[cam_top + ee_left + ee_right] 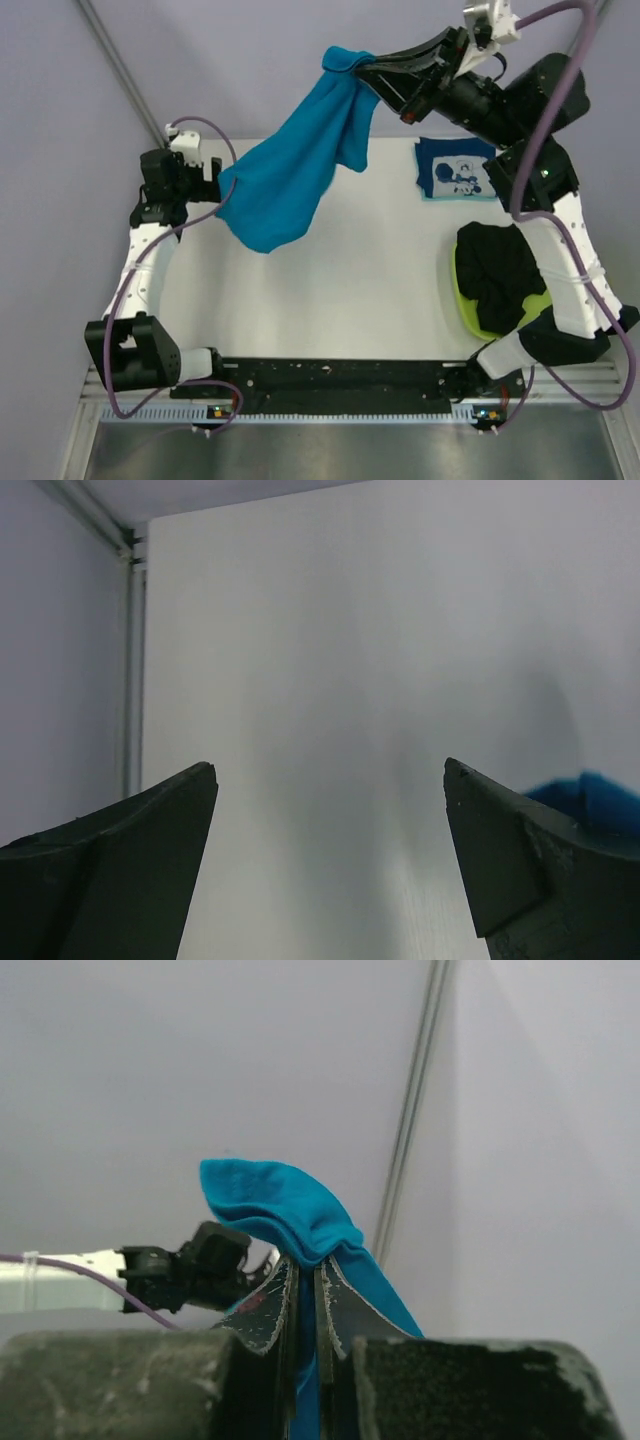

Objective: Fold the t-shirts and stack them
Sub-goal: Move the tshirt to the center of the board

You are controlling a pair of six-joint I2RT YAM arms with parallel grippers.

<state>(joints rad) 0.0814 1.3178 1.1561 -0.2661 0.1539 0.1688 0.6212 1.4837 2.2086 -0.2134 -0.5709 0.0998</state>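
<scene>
Teal-blue t-shirt (295, 180) hanging in the air above the table (380, 290), pinched at its top fold between the closed fingers of the right gripper (362, 68). Its lower edge lies beside the left gripper (215, 180), whose jaws stand wide apart on nothing. Folded navy t-shirt (455, 170) lies on the table's far right; black t-shirt (500, 270) sits in the lime-green basin (458, 292).

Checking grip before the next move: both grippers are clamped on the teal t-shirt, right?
Not both. The right gripper is clamped on the teal t-shirt, but the left wrist view shows the left gripper open, with nothing held in it.
</scene>
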